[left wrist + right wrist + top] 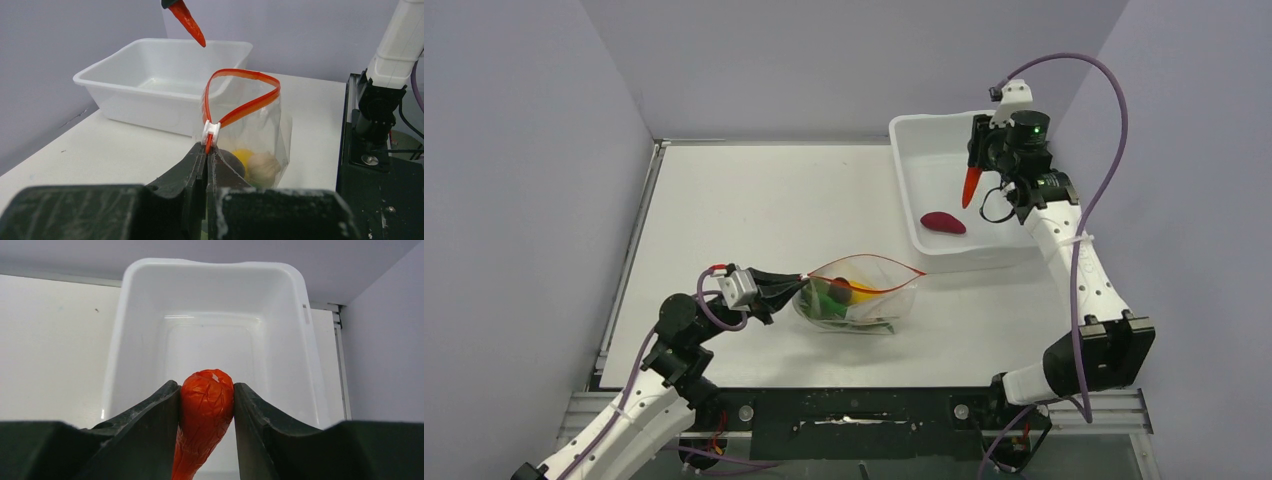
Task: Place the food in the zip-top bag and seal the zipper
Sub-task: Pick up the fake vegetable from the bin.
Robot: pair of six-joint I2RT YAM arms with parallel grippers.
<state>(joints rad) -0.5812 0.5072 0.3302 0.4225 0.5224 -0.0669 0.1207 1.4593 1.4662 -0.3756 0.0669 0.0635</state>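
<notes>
The clear zip-top bag (864,298) lies on the table with its mouth gaping, the red zipper (871,263) arched wide. My left gripper (796,281) is shut on the bag's zipper end, just below the white slider (211,131). Through the plastic I see a yellow lump (244,155), a beige piece (264,168) and green food (821,303). My right gripper (975,155) is shut on the thick end of the orange-red cone (206,405), which hangs point-down above the white tub (906,190). A dark maroon piece (942,222) lies in the tub.
The white tub stands at the back right, its near wall close to the bag's far corner. The right arm's base (380,110) rises to the right of the bag. Grey walls close in the table on three sides.
</notes>
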